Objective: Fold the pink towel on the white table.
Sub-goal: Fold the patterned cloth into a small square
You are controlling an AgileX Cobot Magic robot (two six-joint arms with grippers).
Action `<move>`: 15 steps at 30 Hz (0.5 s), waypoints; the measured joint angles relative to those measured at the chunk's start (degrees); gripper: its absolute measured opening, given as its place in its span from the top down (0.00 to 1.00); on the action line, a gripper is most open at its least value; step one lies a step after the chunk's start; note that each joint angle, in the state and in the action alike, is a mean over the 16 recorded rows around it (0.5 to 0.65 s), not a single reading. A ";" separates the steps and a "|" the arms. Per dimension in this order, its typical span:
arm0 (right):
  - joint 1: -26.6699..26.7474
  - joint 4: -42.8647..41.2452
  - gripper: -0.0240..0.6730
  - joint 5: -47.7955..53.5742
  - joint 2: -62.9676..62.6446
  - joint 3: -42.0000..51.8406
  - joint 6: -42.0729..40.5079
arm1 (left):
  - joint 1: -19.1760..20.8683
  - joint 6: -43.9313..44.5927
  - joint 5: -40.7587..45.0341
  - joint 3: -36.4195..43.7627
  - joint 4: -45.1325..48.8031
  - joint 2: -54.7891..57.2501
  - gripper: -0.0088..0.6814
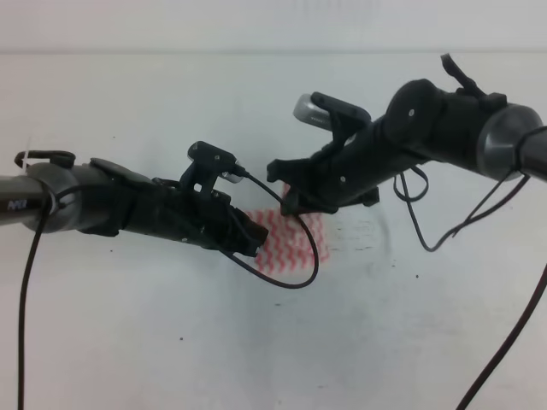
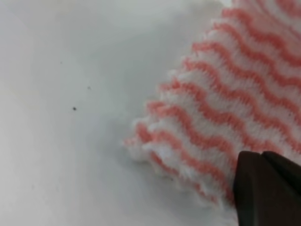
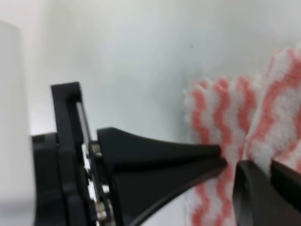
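Wall: a pale, plain strip (image 1: 256,24) runs across the top of the high view, behind the far edge of the work surface.
Light: bright, even, washed out; only soft shadows.
Floor, windows: not visible.

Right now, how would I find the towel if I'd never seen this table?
Start with the big white table that fills nearly the whole high view, then look to its middle, where two black robot arms reach toward each other. The pink towel lies on the table between and partly under their tips. It is the only patterned thing there, with wavy pink and white stripes.
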 joint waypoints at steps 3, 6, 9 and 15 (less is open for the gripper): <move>0.17 -0.18 0.97 0.63 0.70 -0.83 0.06 | -0.01 0.00 0.02 0.00 0.00 0.01 0.99; 0.30 -0.30 0.97 1.26 1.37 -1.58 0.06 | -0.01 0.00 0.04 0.00 0.00 0.02 0.99; 0.32 -0.35 0.97 1.86 2.02 -1.98 0.06 | -0.02 0.00 0.06 0.00 0.00 0.02 0.99; 0.34 -0.34 0.97 2.42 2.79 -2.12 -0.11 | -0.01 0.00 0.13 0.00 0.05 -0.22 0.99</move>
